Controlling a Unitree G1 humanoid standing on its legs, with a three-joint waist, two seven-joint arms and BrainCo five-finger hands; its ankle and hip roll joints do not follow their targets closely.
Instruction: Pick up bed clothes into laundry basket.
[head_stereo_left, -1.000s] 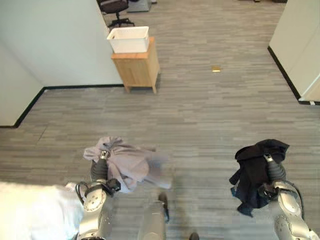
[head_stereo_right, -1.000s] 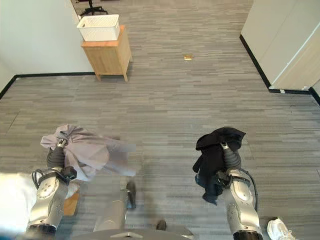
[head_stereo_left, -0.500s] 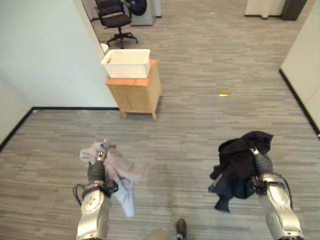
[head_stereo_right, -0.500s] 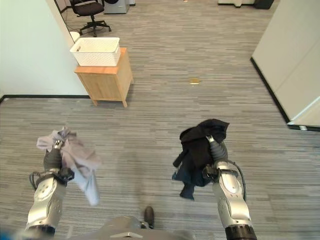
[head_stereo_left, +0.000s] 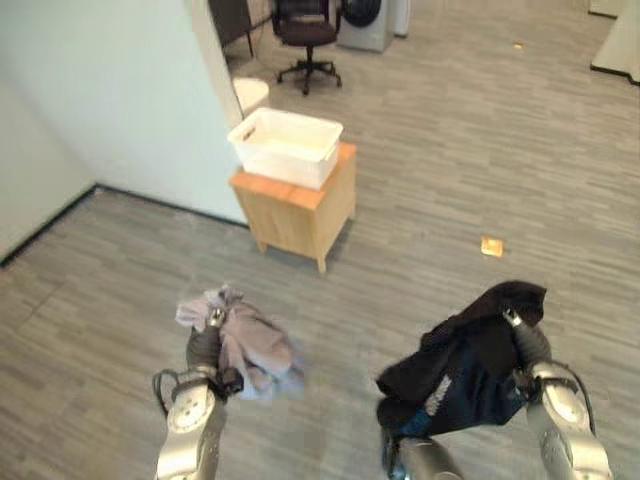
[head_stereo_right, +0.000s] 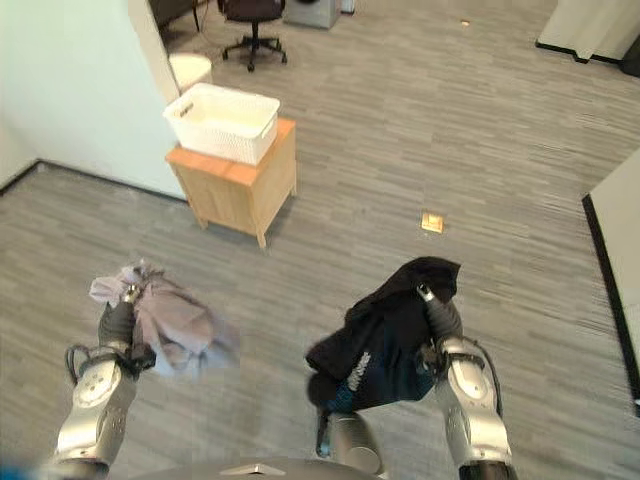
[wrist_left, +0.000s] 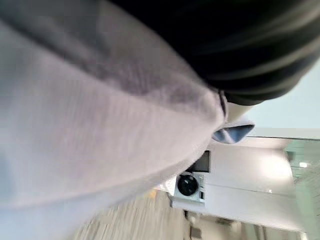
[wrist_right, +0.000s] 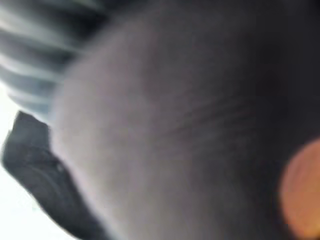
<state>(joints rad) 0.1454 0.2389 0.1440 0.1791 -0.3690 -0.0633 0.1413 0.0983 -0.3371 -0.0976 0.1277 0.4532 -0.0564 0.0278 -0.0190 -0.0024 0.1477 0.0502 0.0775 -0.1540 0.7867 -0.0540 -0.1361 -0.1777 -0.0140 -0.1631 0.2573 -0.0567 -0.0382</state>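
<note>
A white laundry basket (head_stereo_left: 283, 165) stands on a small wooden cabinet (head_stereo_left: 300, 210) beside the wall, ahead and a little left. My left hand (head_stereo_left: 204, 347) is held up over the floor, shut on a bunched light grey garment (head_stereo_left: 252, 346) that hangs to its right. My right hand (head_stereo_left: 531, 343) is shut on a black garment (head_stereo_left: 455, 375) with blue lining, which trails down and to the left. Cloth covers most of both hands' fingers. The grey cloth (wrist_left: 90, 130) lies close against the left wrist view, and dark cloth (wrist_right: 165, 130) against the right wrist view.
A pale wall (head_stereo_left: 100, 90) runs along the left, ending just behind the cabinet. Past it stand a round white bin (head_stereo_left: 250, 93), an office chair (head_stereo_left: 305, 30) and a washing machine (head_stereo_left: 372, 12). A small tan piece (head_stereo_left: 491, 246) lies on the wood floor; another wall (head_stereo_right: 615, 210) at right.
The camera has swung round and nearer the cabinet, so the basket looks larger and closer. Both garments stay in my hands; the black one has swung out to the left, the grey one bunched up.
</note>
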